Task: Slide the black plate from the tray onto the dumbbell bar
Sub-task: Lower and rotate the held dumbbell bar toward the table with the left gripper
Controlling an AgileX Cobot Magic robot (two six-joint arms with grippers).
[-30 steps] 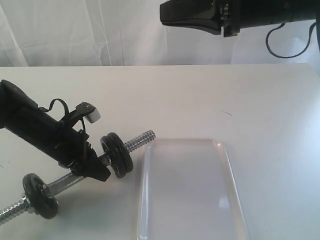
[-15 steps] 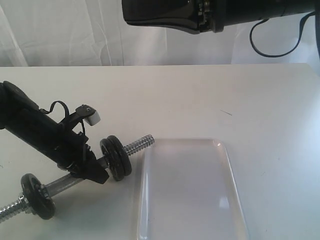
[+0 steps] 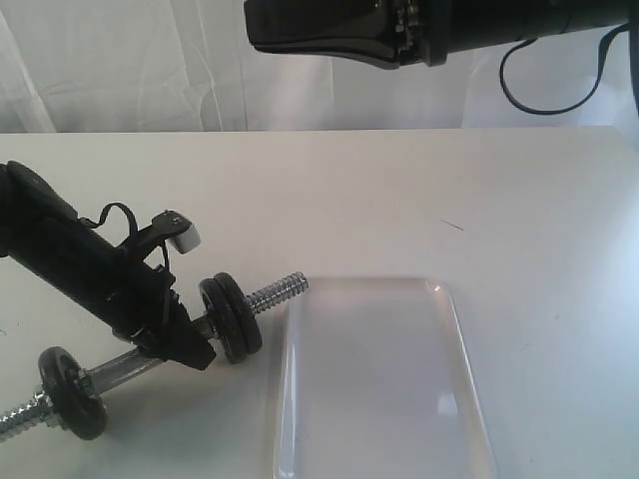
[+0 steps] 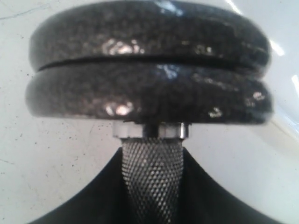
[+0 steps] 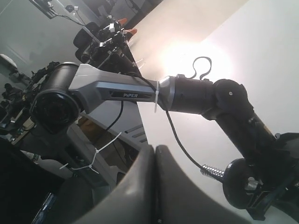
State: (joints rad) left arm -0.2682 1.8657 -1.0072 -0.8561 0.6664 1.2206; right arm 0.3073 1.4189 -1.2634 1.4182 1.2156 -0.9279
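The left pincer (image 3: 190, 344) is clamped on the knurled middle of the dumbbell bar (image 3: 275, 289), which lies slanted on the tabletop (image 3: 399, 190). Just past its tips sit two black discs pressed face to face on the bar. The outer one, farther from the pincer, is the black plate (image 3: 245, 319), and the inner disc (image 3: 212, 304) is the one nearer the pincer. Beyond the plate, the bar's threaded end points at the clear tray (image 3: 379, 399), stopping just beside its rim. Behind the pincer, a third disc (image 3: 68, 391) sits near the bar's other end. The right pincer (image 3: 252, 30) hangs high above the tabletop, well apart from the bar, its fingers (image 5: 140, 177) pressed together with nothing between them.
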